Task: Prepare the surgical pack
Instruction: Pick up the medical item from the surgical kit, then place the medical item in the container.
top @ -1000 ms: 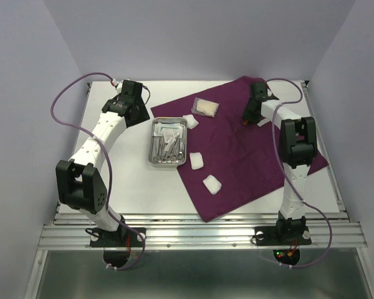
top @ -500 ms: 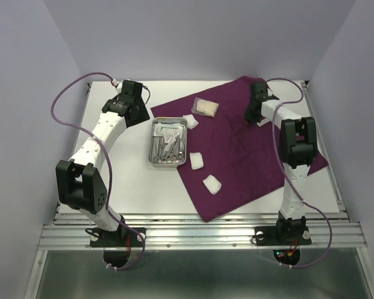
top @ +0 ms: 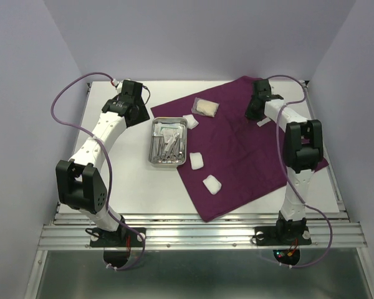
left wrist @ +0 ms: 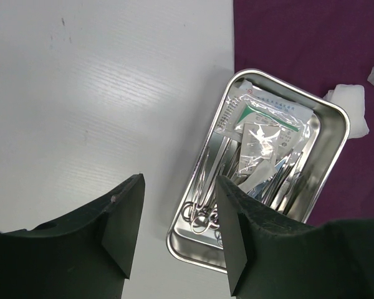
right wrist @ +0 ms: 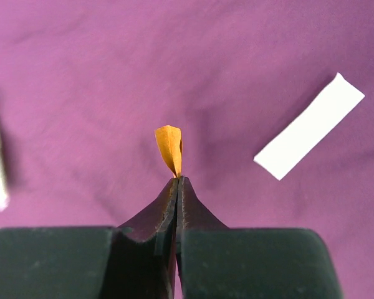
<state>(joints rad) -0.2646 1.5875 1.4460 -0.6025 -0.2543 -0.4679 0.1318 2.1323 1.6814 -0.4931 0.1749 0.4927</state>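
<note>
Top view: one large dark-purple cloth (top: 249,156) lies spread on the white counter (top: 112,180). One shiny rectangular steel tray (top: 153,143) sits at its left edge. Three white gauze squares (top: 197,162) and one clear packet (top: 206,107) lie loose on the cloth. Laying-out appears done; gathering and wrapping remain.

Left wrist view: the left end effector (left wrist: 177,187) hovers spread, holding nothing, beside the tray (left wrist: 329,163). Silver instruments (left wrist: 209,184) and packets fill the tray; their count cannot be told.

Right wrist view: the right end effector (right wrist: 176,182) is pressed together, pinching one small orange slip (right wrist: 169,146) over the cloth (right wrist: 81,75). One white strip (right wrist: 308,128) lies near.
</note>
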